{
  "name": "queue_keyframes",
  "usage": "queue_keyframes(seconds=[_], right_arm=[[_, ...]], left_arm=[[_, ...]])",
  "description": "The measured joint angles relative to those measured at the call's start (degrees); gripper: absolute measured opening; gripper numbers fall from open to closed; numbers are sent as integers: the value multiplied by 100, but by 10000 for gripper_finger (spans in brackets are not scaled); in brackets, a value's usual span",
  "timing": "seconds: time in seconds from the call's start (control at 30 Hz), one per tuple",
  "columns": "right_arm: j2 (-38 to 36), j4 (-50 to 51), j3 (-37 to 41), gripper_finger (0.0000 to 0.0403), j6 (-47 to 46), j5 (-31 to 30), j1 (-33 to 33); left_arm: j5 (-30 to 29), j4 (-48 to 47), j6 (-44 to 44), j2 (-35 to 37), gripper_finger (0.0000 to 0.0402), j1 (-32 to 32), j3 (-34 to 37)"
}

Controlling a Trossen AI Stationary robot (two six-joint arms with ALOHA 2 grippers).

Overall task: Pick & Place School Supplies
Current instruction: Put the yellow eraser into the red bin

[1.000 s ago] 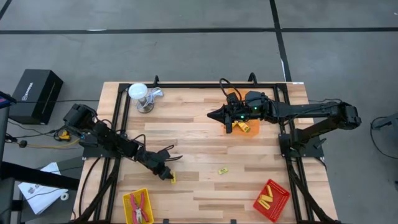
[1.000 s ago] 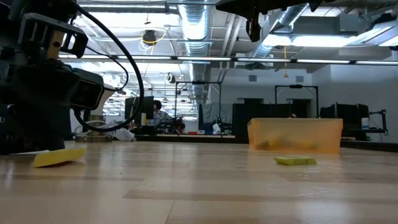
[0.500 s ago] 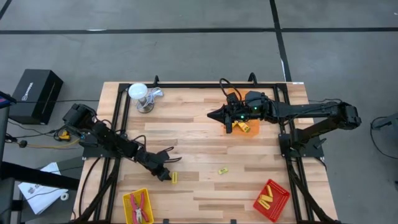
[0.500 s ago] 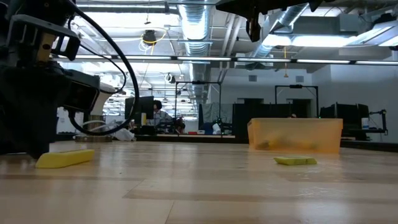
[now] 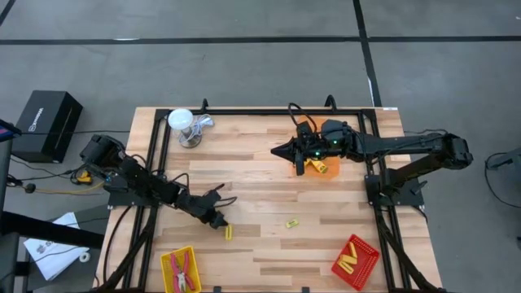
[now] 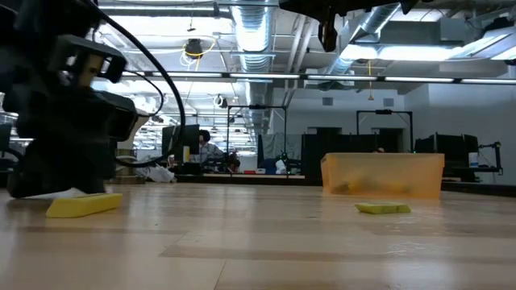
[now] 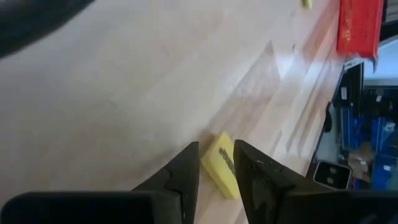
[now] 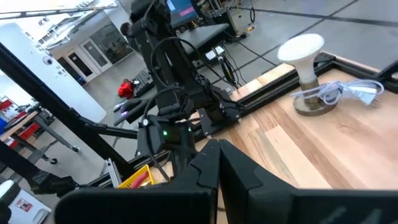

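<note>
You're working the bench point(image 5: 260, 171) with the left arm; the right arm is waiting over the orange tray point(image 5: 319, 167) at the far side, jaws pressed together with nothing in them. Your left gripper point(image 5: 218, 220) is backing off up and away from the yellow block point(image 5: 228, 233), which 1.0 s ago sat right under its tips. That block is now lying free on the wood near the yellow tray point(image 5: 165, 262), just beside the jaws. The jaws are slightly apart, empty, block showing between them in the wrist view. So no grasp yet; you're likely resetting for another try. A 2nd yellow piece point(image 5: 291, 223) is waiting mid-bench.
</note>
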State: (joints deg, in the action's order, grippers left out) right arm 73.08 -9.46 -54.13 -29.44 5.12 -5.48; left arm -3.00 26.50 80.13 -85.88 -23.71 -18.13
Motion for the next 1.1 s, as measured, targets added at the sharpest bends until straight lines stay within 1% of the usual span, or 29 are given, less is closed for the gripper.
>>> queue_keyframes(seconds=[0.07, 0.17, 0.27, 0.33, 0.43, 0.53, 0.6, 0.7, 0.77, 0.83, 0.9, 1.0, 1.1], right_arm=[[8, 152, 0, 0, -92, 35, 2], [165, 397, 5, 0, -463, 278, 138], [401, 301, 5, 0, -570, 511, 512], [534, 232, 8, 0, -674, 518, 802], [853, 22, 4, 3, -1065, 535, 1170], [1269, -415, -6, 16, -1587, 524, 1460], [1625, -632, 1, 32, -1900, 528, 1624], [2260, -1420, 7, 54, -2289, 537, 1731], [2649, -2170, -20, 60, -2556, 537, 1714], [3025, -2595, -126, 57, -2792, 530, 1687], [3412, -2764, -346, 41, -2895, 528, 1683], [3941, -2786, -888, 8, -2881, 582, 1724], [4457, -2794, -1548, 5, -2866, 827, 1787]], left_arm=[[65, 42, -49, 1, 95, 44, -4], [-125, 259, -209, 56, 95, 102, 0], [-297, 470, -473, 242, 95, 283, -38], [-311, 455, -674, 429, 95, 432, -31], [-366, 424, -1008, 792, 95, 707, -14], [-443, 306, -1270, 1184, 95, 1064, 64], [-422, 1, -1423, 1427, 95, 1311, 98], [-295, -530, -1690, 1661, 95, 1598, 176], [-189, -583, -1768, 1788, 95, 1749, 301], [-97, -569, -1783, 1887, 95, 1868, 417], [-62, -587, -1783, 1997, 95, 1943, 547], [-50, -571, -1783, 2135, 95, 1999, 672], [-5, -566, -1781, 2266, 95, 1992, 783]])
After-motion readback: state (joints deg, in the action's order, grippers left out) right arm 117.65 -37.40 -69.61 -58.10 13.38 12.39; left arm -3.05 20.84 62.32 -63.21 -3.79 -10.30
